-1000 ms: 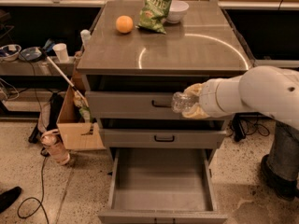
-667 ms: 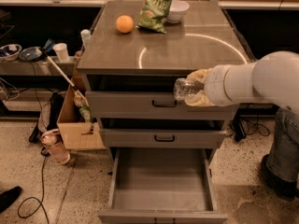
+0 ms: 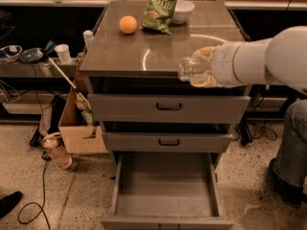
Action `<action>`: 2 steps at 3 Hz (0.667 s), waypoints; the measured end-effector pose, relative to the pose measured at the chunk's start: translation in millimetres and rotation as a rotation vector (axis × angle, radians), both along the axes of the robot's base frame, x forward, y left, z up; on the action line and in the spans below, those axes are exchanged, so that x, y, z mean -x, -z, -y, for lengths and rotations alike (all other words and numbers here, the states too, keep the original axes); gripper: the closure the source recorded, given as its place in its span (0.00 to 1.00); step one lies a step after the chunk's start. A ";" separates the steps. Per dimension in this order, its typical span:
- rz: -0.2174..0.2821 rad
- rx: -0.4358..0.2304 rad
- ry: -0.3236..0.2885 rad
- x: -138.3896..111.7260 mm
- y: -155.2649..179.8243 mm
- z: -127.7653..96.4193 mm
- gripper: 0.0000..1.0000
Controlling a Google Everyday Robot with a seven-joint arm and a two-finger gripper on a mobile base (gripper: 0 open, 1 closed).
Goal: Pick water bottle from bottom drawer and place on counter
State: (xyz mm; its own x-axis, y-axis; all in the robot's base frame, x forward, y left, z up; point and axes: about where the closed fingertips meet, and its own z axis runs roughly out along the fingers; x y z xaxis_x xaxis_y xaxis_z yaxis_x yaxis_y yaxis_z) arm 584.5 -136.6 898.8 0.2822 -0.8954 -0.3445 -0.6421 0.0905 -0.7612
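The small clear crinkled plastic water bottle (image 3: 191, 68) is gripped lying level, base leftward, by the pale two-finger gripper (image 3: 205, 67) at the front edge of the brushed-steel counter (image 3: 120, 51).

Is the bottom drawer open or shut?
Open: the bottom drawer is pulled out, interior showing. The gripper holds the water bottle at the front edge of the counter.

gripper (image 3: 204, 67) clasping water bottle (image 3: 188, 69) at counter (image 3: 112, 54) front, orange (image 3: 128, 24), bag (image 3: 159, 12), bowl (image 3: 185, 11) behind
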 end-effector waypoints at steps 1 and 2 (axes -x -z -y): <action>0.073 0.009 -0.006 -24.2 -24.7 -8.3 1.00; 0.114 -0.004 -0.002 -55.9 -36.3 -14.4 1.00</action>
State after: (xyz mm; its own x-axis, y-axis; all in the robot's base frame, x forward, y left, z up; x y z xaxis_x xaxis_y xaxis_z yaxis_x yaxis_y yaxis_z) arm 640.4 -122.2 935.2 0.3216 -0.8935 -0.3134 -0.5514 0.0924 -0.8291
